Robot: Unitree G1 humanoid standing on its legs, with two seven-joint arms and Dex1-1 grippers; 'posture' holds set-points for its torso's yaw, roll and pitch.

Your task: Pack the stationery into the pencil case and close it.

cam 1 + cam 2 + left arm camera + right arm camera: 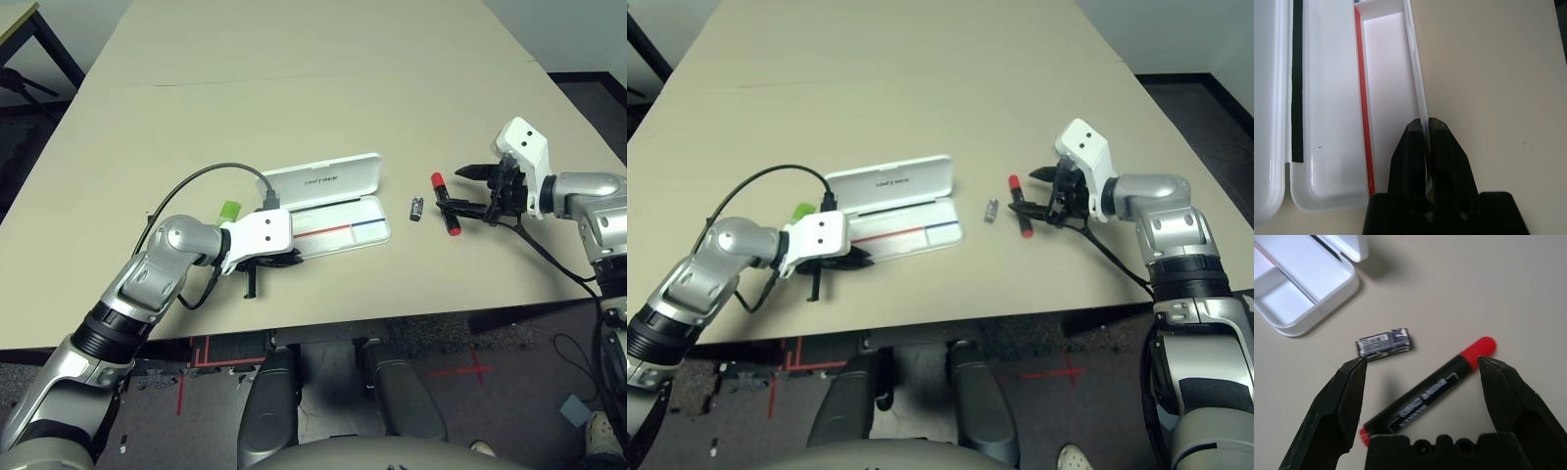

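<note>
A lime-green stick [229, 210] peeks out behind the left arm. The left gripper [1425, 128] pinches the near rim of the open, smooth white plastic pencil case [333, 201]. Right of it lie a small dark piece [1384, 343] and a cylindrical red-and-black marker [1426, 391], flanked by the right gripper's [1421, 364] spread fingers; bare tabletop [294, 69] beyond.

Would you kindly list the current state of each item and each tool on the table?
Pencil case: open, lid folded back, tray holds no stationery where visible.
Marker: capped, lying on the table, outside the case.
Small dark grey-silver piece: lying on the table, outside the case.
Green stick: on the table beside the case, partly hidden.
Left tool: shut on the case's front wall.
Right tool: open, straddling the marker.
</note>
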